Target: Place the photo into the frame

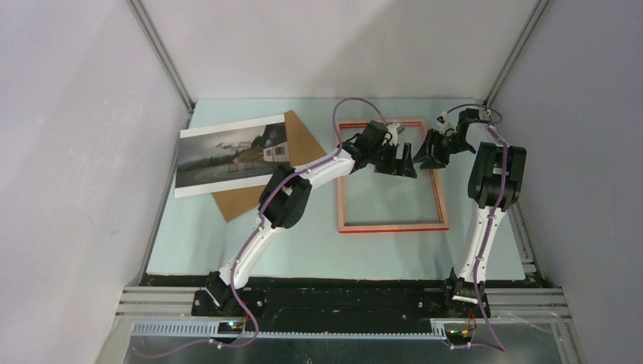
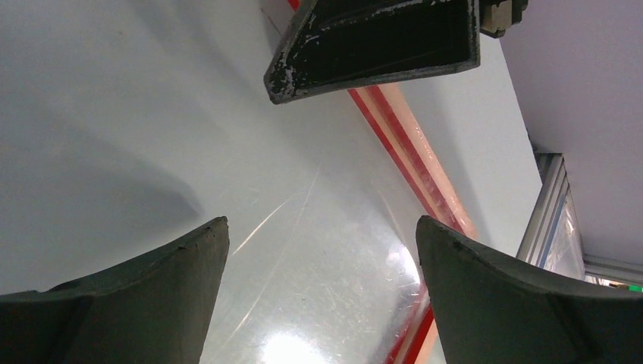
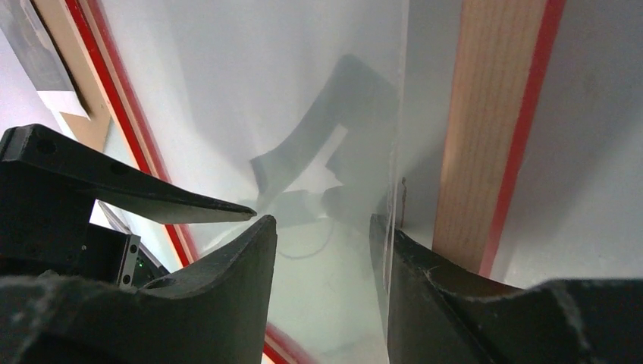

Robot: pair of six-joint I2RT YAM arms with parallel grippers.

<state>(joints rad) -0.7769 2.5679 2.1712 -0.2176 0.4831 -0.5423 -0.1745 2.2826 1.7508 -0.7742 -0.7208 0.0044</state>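
Reference: clock directions are read in the overhead view, 12 o'clock at the far wall.
Table (image 1: 303, 250): pale blue-green surface that carries all the items.
Frame (image 1: 390, 225): lies flat on the table at 3 o'clock of the table centre. The pale wood face is up and red shows along its edges. In the wrist views its rail appears as a wood strip edged in red (image 2: 413, 148) (image 3: 485, 114).
Photo (image 1: 227, 155): grey landscape print at 9 to 10 o'clock, outside the frame and well apart from it. It lies on top of the backing board.
Backing board (image 1: 246, 201): plain brown and turned at an angle. Its corners stick out past the photo at 1 o'clock and 6 o'clock.
Clear pane (image 2: 326, 303): glossy, scratched sheet within the frame opening. Its edge shows as a thin line in the right wrist view.
Left tool (image 1: 399, 161) (image 2: 320, 224): over the frame opening toward its 12 o'clock rail. Fingers are spread wide with nothing between them.
Right tool (image 1: 434, 152) (image 3: 322, 220): at the frame's 3 o'clock rail, just beside the left tool. Fingers are parted with a visible gap. The pane edge runs close along one finger (image 3: 425, 288), and no pinch is visible.
Tool spacing: each wrist view shows a finger of the other tool close by.
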